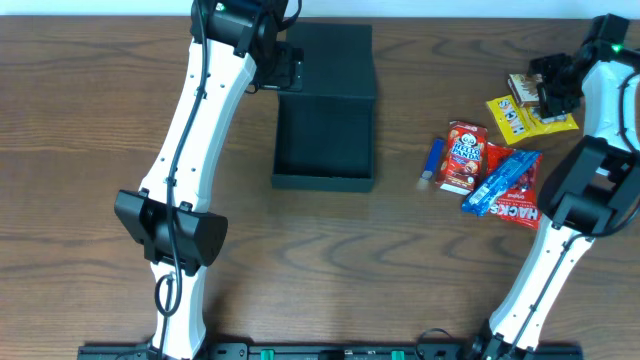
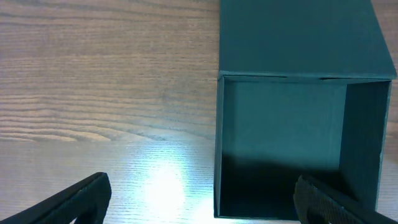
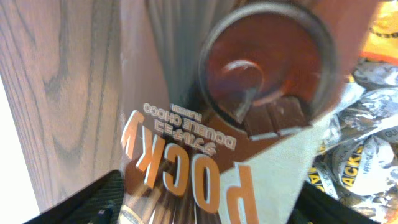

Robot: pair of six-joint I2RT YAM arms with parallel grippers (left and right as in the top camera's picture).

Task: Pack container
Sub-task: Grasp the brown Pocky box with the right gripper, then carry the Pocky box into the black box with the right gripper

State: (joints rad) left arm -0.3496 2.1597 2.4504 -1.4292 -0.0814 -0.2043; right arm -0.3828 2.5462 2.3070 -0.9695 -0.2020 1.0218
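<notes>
The container (image 1: 325,110) is a dark teal-black box on the table, its flap lid (image 1: 330,60) laid open at the far side and its inside bare. It also shows in the left wrist view (image 2: 283,134). My left gripper (image 1: 287,68) is open and empty at the box's far-left corner. In the left wrist view (image 2: 202,199) its fingers straddle the box's left wall. My right gripper (image 1: 547,92) is at the far right, closing on a brown Pocky box (image 1: 521,90). In the right wrist view (image 3: 214,202) the Pocky box (image 3: 205,155) fills the gap between the fingers.
A yellow packet (image 1: 520,122) lies under and beside the Pocky box. A pile of snacks sits right of the container: a red packet (image 1: 464,155), a blue packet (image 1: 500,180), a small blue stick (image 1: 434,160) and a red Hacks packet (image 1: 525,208). Silver-yellow packets (image 3: 364,155) lie next to the Pocky box.
</notes>
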